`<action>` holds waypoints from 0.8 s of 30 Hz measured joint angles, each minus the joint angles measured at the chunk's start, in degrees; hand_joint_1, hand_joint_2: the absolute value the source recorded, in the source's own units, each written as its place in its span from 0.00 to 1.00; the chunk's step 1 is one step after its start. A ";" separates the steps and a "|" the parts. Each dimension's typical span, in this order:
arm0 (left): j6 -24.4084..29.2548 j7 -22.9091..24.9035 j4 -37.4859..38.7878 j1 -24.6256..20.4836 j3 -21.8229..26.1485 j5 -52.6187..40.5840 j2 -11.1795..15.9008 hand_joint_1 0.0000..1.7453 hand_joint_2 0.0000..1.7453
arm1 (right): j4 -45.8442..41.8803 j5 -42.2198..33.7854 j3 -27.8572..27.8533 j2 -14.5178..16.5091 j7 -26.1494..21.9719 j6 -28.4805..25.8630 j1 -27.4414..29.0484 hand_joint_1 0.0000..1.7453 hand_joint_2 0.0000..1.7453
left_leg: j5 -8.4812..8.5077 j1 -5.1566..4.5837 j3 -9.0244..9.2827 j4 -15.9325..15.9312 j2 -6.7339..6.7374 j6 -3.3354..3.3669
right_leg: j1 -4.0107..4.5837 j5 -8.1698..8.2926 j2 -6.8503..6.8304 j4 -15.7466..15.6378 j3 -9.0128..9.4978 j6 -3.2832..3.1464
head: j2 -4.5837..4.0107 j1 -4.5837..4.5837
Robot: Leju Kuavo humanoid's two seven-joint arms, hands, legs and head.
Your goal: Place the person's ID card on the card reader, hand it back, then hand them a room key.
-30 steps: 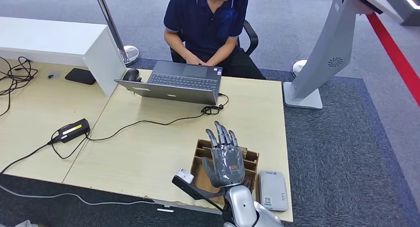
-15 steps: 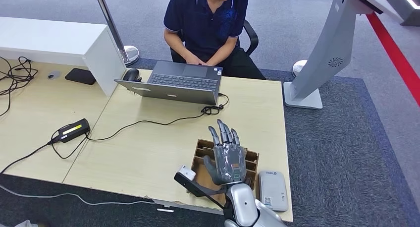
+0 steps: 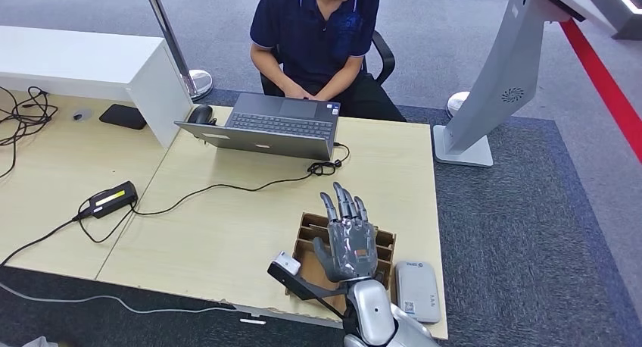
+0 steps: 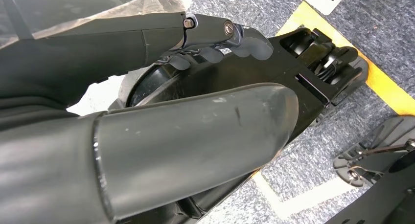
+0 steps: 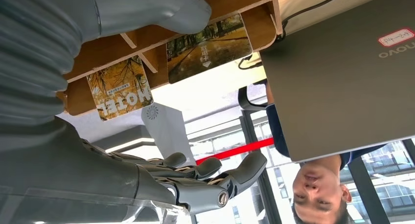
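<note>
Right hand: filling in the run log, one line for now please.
right hand open, above wooden tray | room key cards in tray | card reader bare

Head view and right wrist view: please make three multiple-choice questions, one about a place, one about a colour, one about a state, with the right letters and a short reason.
1. Where does the grey card reader lie?
A. beside the wooden box
B. on the laptop
C. on the floor

2. What colour is the person's shirt?
A. white
B. dark blue
C. red

3. In what state is the right robot hand?
A. holding a card
B. fingers apart, holding nothing
C. pressing the laptop

Answers:
1 A, it lies on the table next to the wooden box.
2 B, the head view shows dark blue.
3 B, it is above the box, nothing in it.
</note>
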 joint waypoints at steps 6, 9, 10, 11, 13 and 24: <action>0.00 0.00 0.00 0.01 0.00 0.00 0.01 0.00 0.00 | 0.31 0.00 -0.02 0.00 0.00 -0.01 -0.03 0.22 1.00 | 0.00 0.00 0.00 0.00 0.00 0.00 | 0.00 0.00 0.00 0.00 0.00 0.00 | 0.00 0.00; 0.00 0.00 0.00 0.02 0.01 0.00 0.02 0.00 0.00 | 0.57 -0.02 -0.04 0.00 0.00 -0.03 -0.17 0.24 1.00 | 0.00 0.00 0.00 0.00 0.00 0.00 | 0.00 0.00 0.00 0.00 0.00 0.00 | 0.00 0.00; 0.00 0.00 0.00 0.02 0.01 0.00 0.02 0.00 0.00 | 0.67 -0.04 -0.05 0.00 0.00 -0.04 -0.24 0.24 1.00 | 0.00 0.00 0.00 0.00 0.00 0.00 | 0.00 0.00 0.00 0.00 0.00 0.00 | 0.00 0.00; 0.00 0.00 0.00 0.02 0.01 0.00 0.02 0.00 0.00 | 0.75 -0.07 -0.08 0.00 0.00 -0.05 -0.30 0.24 1.00 | 0.00 0.00 0.00 0.00 0.00 0.00 | 0.00 0.00 0.00 0.00 0.00 0.00 | 0.00 0.00; 0.01 0.00 0.00 0.02 0.01 0.00 0.02 0.00 0.00 | 0.81 -0.11 -0.10 0.00 0.00 -0.07 -0.38 0.24 1.00 | 0.00 0.00 0.00 0.00 0.00 0.00 | 0.00 0.00 0.00 0.00 0.00 0.00 | 0.00 0.00; 0.09 0.00 0.00 0.02 0.02 0.00 0.02 0.00 0.00 | 1.35 -0.50 -0.11 0.00 -0.02 -0.09 -0.56 0.24 1.00 | 0.00 0.00 0.00 0.00 0.00 0.00 | 0.00 0.00 0.00 0.00 0.00 0.00 | 0.00 0.00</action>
